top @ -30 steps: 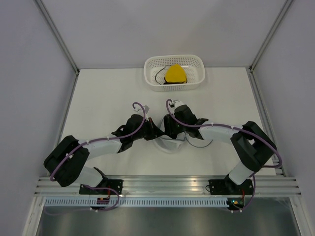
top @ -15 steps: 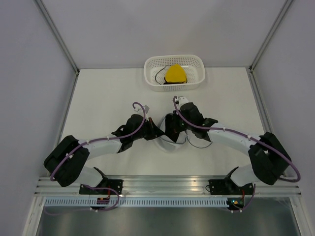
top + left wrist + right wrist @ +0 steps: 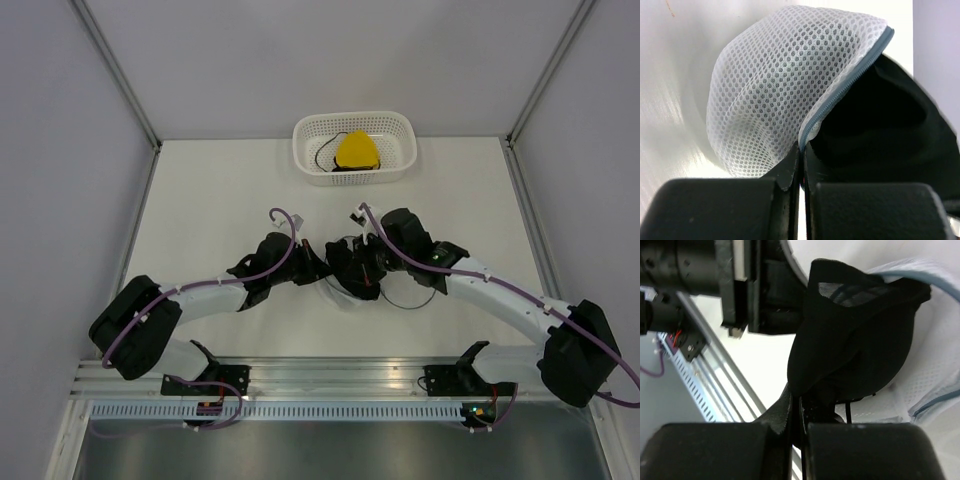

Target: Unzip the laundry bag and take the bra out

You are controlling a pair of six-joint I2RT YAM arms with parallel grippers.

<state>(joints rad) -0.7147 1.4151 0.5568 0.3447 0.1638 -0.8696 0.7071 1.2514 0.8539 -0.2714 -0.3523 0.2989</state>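
The laundry bag [image 3: 775, 85], a white mesh pouch with a grey-blue zipper rim, lies open between the two arms [image 3: 340, 298]. My left gripper [image 3: 801, 150] is shut on the zipper rim at the bag's edge [image 3: 318, 272]. The bra [image 3: 855, 340] shows as a black padded cup with a thin strap, bulging out of the bag's mouth [image 3: 880, 125]. My right gripper [image 3: 800, 401] is shut on the lower edge of that black fabric [image 3: 352, 272]. The bag's white mesh [image 3: 935, 365] lies behind the cup.
A white perforated basket [image 3: 400, 125] stands at the table's back middle, holding a yellow cup-shaped garment [image 3: 357, 149] with black straps. The left arm's wrist [image 3: 715, 270] is close to my right gripper. Grey walls enclose the table on three sides.
The right gripper has gone from open to shut on the black fabric. The right arm's elbow has swung out to the right and toward the near edge. The left arm has held still.
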